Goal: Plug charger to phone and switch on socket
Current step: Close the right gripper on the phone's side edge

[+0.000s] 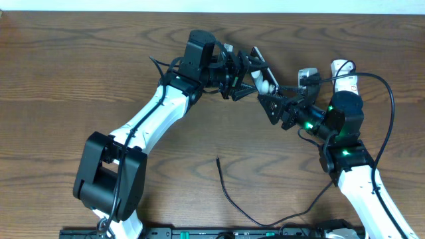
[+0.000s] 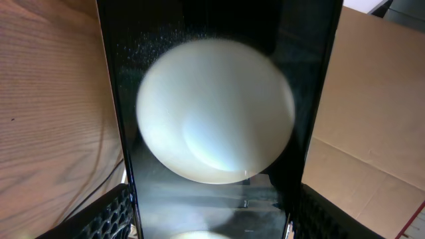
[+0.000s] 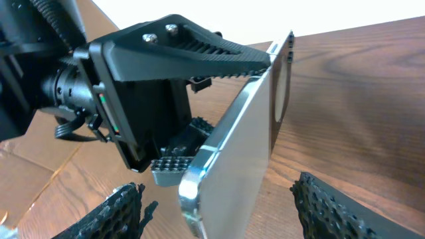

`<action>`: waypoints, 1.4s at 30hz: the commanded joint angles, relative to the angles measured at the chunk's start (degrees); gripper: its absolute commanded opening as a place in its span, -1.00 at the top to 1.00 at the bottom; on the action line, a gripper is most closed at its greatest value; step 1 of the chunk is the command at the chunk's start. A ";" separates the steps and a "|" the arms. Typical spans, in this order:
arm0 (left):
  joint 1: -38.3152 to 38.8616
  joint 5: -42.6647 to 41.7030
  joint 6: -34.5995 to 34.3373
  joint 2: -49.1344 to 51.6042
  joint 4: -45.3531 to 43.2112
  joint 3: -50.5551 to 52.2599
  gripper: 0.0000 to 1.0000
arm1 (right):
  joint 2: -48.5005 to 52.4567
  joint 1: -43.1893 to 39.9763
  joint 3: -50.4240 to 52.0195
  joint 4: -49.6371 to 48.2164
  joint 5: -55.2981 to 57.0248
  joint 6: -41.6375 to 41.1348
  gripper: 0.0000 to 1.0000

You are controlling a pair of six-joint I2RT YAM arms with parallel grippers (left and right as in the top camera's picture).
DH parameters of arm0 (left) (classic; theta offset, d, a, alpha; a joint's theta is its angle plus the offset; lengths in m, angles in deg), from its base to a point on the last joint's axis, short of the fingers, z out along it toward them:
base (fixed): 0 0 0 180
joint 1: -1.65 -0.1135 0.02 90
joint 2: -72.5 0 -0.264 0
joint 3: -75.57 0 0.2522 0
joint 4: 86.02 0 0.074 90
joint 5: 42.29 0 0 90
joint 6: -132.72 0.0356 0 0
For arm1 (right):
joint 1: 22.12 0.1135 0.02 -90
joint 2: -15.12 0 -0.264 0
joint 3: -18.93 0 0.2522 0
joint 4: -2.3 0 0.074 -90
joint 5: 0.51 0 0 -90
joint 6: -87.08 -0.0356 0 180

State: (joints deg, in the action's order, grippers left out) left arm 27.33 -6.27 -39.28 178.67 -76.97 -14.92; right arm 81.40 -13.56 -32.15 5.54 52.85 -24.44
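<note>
Nearest us, the charger [image 1: 224, 186] lies loose on the bench [image 1: 66, 79]. Its tip [image 1: 218, 159] is free, touches nothing and is well apart from the phone. We judge the plugging-in as not yet begun. Nothing shows the switching done either, so both parts of the task are left.

Further out, the right jaws stand open around the lower end of the phone [image 1: 260, 66]. In the right wrist view their fingers [image 3: 123, 212] sit on either side of that end with a sliver of gap each way, so we read them as holding nothing. The phone is off the bench, tilted on edge in the air between the two arms. The left jaws are clamped on it: one pad [image 3: 219, 56] lies on its upper side and another sits beneath. The left wrist view is filled by its glossy black face and a white round spot [image 2: 216, 109].

Farthest, the socket [image 1: 345, 76] lies toward the back of the bench, just beyond the right arm [image 1: 345, 116] and apart from the phone. The small pale block [image 1: 307, 75] seen near it is part of the right gripper.

The phone's port shows in no view. The socket's switch is too small to read as on or off. The charger's other end runs out of sight under the right arm, so we cannot trace where it leads.
</note>
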 commanded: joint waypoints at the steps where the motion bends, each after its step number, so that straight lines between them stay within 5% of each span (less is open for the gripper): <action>1: -0.07 -0.55 1.44 -2.01 -0.48 -0.20 0.85 | 0.07 1.66 -0.44 0.00 1.66 -2.25 -0.43; 23: 3.19 -0.39 1.44 -2.01 -0.50 -0.20 0.86 | 0.13 4.66 -0.44 1.07 8.07 0.74 -0.38; 42: 3.19 -1.05 1.44 -2.01 -0.50 -0.20 0.87 | 0.13 4.61 -0.44 1.57 9.33 0.98 0.63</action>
State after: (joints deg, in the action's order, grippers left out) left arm 30.04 -5.92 -39.32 178.67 -76.95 -14.92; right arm 81.45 -9.32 -32.15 7.53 64.41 -23.54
